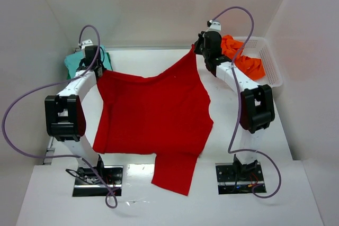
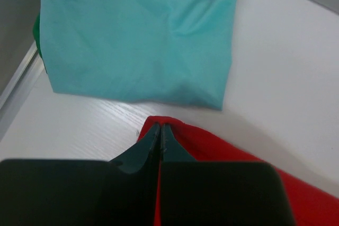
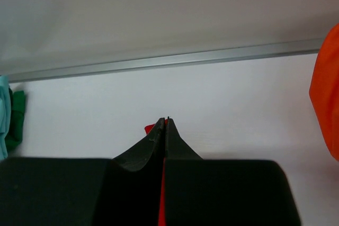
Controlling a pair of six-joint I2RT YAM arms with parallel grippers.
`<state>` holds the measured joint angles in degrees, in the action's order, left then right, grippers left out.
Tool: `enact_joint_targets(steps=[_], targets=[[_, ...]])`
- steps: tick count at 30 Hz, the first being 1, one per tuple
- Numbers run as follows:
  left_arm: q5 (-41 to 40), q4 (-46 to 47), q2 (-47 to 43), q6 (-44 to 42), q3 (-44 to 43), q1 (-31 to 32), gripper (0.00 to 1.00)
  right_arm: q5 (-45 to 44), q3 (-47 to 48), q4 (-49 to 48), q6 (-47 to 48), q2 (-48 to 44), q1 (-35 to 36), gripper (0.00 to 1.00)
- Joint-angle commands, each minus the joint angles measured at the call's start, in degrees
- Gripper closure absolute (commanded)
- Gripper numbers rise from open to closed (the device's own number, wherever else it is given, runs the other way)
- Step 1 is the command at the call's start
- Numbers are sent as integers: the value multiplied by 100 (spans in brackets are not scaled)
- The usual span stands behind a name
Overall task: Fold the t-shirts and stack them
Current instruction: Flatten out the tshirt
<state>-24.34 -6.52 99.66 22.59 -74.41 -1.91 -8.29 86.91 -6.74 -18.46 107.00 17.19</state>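
Red t-shirt (image 1: pixel 153 115): spread wide over the table (image 1: pixel 148 59), held at its two far corners. Clamped tight on one corner with the left gripper (image 2: pixel 160 133), on the other with the right gripper (image 3: pixel 166 125), probably to stretch it flat for folding. Teal t-shirt (image 2: pixel 137 35) folded at far left, likely the stack's base; orange t-shirt (image 1: pixel 244 59) heaped in the basket (image 1: pixel 273 72).

text: none legible | labels, brands: none legible | numbers, signs: none legible | surfaces: red shirt (image 1: pixel 153 109), basket (image 1: pixel 271 61), table (image 1: pixel 159 59)

White arms (image 1: pixel 79 83), black joints (image 1: pixel 257 108), looping purple cables (image 1: pixel 235 8).
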Motion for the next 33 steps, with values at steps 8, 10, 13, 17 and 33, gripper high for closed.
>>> enact_joint_targets(steps=[8, 10, 13, 17, 33], targets=[[711, 134, 633, -131, -908, -547, 77, -296, 1520, -232, 44, 1023, -181, 100], [781, 134, 695, -307, -1031, -599, 57, -243, 1862, -30, 96, 1304, -181, 100], [1009, -41, 827, -360, -1242, -705, 42, -181, 2154, 50, 97, 1577, -181, 100], [1955, -383, 714, -413, -1384, -758, 35, -58, 2268, 103, 97, 1683, -181, 100], [2585, -632, 10, 632, 594, -758, 45, -41, 3191, 560, 70, 2378, -339, 100]])
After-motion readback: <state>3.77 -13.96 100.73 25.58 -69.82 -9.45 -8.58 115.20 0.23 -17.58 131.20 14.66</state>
